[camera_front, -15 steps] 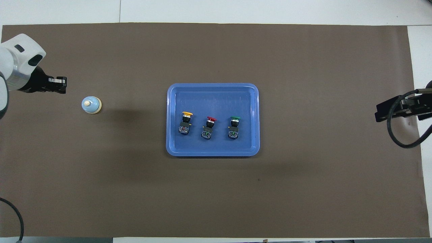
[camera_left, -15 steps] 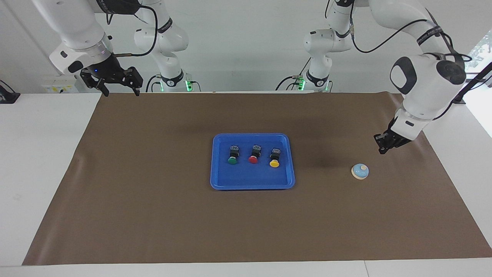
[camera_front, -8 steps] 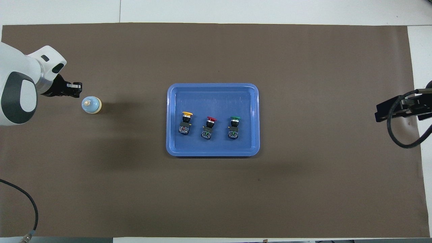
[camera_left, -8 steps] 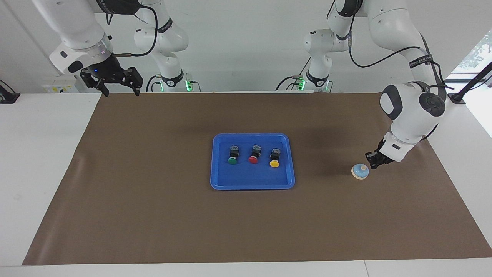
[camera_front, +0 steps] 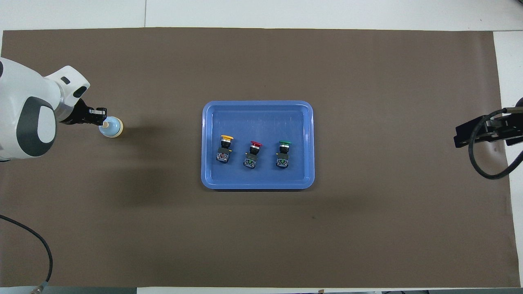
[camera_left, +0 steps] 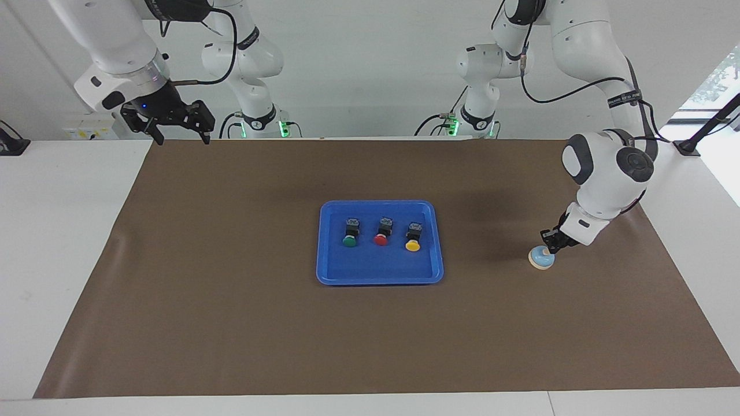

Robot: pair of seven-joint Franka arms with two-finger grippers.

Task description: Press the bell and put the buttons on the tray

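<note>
The blue tray [camera_left: 380,271] lies mid-table and holds the three buttons in a row: green [camera_left: 350,233], red [camera_left: 381,231], yellow [camera_left: 413,237]. In the overhead view the tray [camera_front: 257,114] shows yellow [camera_front: 225,148], red [camera_front: 253,154] and green [camera_front: 283,153]. The light-blue bell [camera_left: 541,259] stands on the mat toward the left arm's end; it also shows in the overhead view [camera_front: 112,127]. My left gripper [camera_left: 548,242] is shut, tips down on the bell's knob [camera_front: 106,125]. My right gripper [camera_left: 181,137] is open and empty, raised over the mat's edge at the right arm's end, where it waits.
A brown mat [camera_left: 231,323] covers the table, with white table edge [camera_left: 63,231] around it. A black cable [camera_front: 482,163] hangs by the right gripper [camera_front: 459,136] in the overhead view.
My left gripper has come down and toward the bell, from above and beside it to resting on its knob. The right arm, tray and buttons have not moved.
</note>
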